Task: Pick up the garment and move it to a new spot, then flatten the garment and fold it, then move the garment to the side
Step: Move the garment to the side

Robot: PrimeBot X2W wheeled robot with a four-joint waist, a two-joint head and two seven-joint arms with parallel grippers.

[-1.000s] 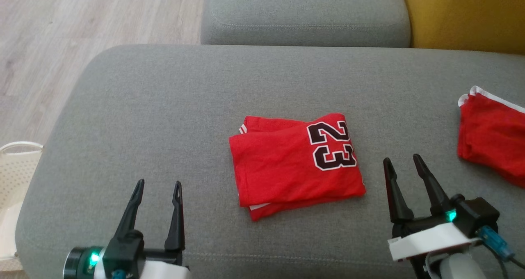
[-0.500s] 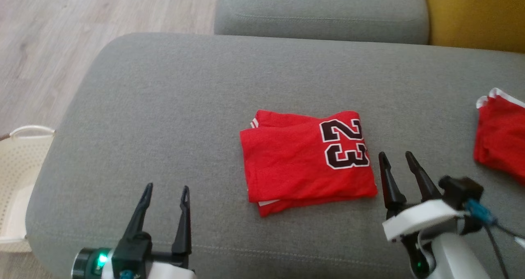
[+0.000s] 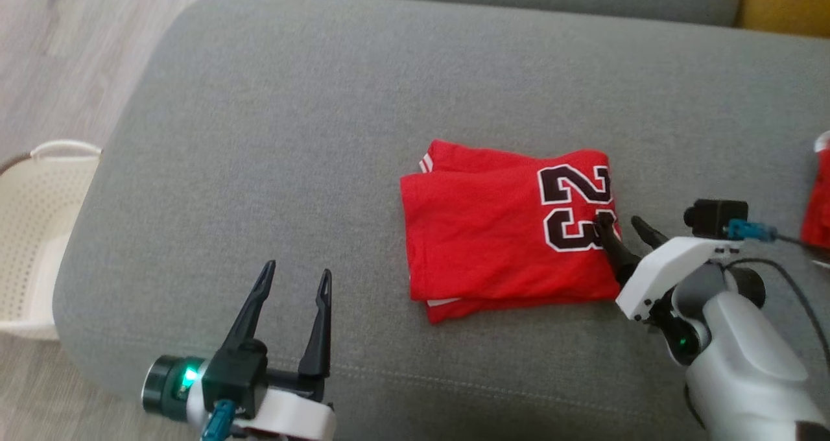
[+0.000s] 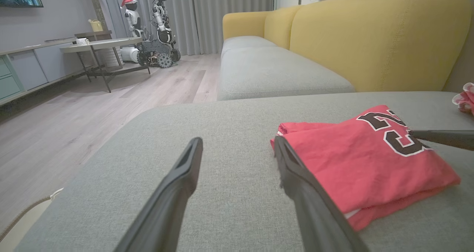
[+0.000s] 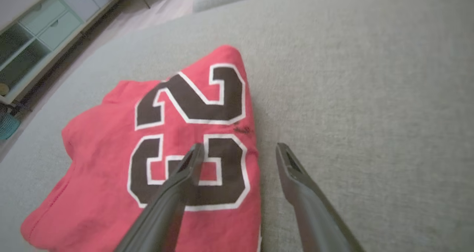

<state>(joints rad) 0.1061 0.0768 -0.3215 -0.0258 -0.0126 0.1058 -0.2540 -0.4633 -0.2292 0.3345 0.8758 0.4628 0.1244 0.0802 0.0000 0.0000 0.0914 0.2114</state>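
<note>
The garment is a red jersey with a black "23", folded into a rectangle in the middle of the grey sofa cushion. My right gripper is open at the jersey's right edge, one finger over the number and the other over bare cushion. The right wrist view shows that same straddle: the garment under the left finger and the right gripper spread wide. My left gripper stands open and empty near the cushion's front edge, left of the jersey. In the left wrist view the garment lies right of the left gripper.
A second red cloth lies at the far right edge of the cushion. A cream perforated basket sits on the wooden floor to the left. Another grey seat and a yellow backrest lie beyond.
The camera has tilted down and shifted. My right gripper has moved forward and left, from beside the jersey to straddling its right edge. The jersey itself has not moved.
</note>
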